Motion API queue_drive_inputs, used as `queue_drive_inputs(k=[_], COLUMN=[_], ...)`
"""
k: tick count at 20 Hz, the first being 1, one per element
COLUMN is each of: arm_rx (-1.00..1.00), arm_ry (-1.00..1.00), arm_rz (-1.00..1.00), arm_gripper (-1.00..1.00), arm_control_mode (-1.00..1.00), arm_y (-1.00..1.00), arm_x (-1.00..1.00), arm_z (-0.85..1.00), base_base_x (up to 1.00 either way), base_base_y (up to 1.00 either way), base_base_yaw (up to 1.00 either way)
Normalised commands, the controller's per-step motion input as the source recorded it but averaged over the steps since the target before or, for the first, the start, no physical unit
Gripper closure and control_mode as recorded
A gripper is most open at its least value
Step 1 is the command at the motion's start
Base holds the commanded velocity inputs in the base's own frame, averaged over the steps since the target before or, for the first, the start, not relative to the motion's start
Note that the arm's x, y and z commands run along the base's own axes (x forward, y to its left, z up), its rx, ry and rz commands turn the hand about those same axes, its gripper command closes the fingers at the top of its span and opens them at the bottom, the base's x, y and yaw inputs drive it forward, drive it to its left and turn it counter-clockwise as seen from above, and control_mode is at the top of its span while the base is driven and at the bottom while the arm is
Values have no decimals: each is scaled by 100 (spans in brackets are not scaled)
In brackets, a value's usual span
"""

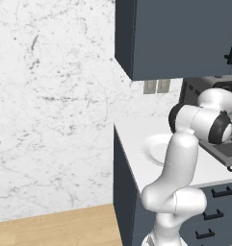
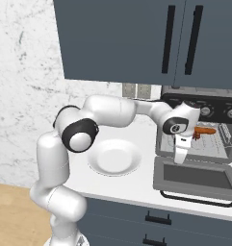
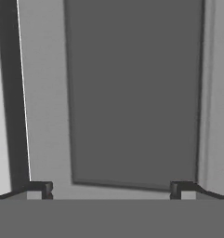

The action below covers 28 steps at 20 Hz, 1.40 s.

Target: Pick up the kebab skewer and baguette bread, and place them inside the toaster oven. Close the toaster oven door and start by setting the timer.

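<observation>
My gripper (image 2: 181,159) hangs wide open and empty over the dropped toaster oven door (image 2: 197,178) — its bar handle (image 2: 197,199) lies lengthwise toward nine o'clock.

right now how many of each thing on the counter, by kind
toaster oven: 1
plate: 1
baguette, in the oven: 1
skewer, in the oven: 1
total: 4
</observation>
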Motion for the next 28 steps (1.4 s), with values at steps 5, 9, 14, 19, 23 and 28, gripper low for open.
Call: queue_drive_inputs(k=[5,9,14,19,23,28], arm_rx=[0,0,-1,-7,-12,-14], arm_ry=[-1,-2,0,0,0,0], arm_rz=[0,0,0,11,21,24], arm_gripper=[-100,-100,-100,-100,-100,-100], arm_control_mode=[-100,-100,-100,-100,-100,-100], arm_y=[0,0,-10,-3,-6,0], arm_x=[39,47,-15,-65,-97,-95], arm_z=[-2,0,7,29,10,1], base_base_x=[0,0,0,0,0,0], base_base_y=[0,0,0,0,0,0], base_base_yaw=[0,0,0,0,0,0])
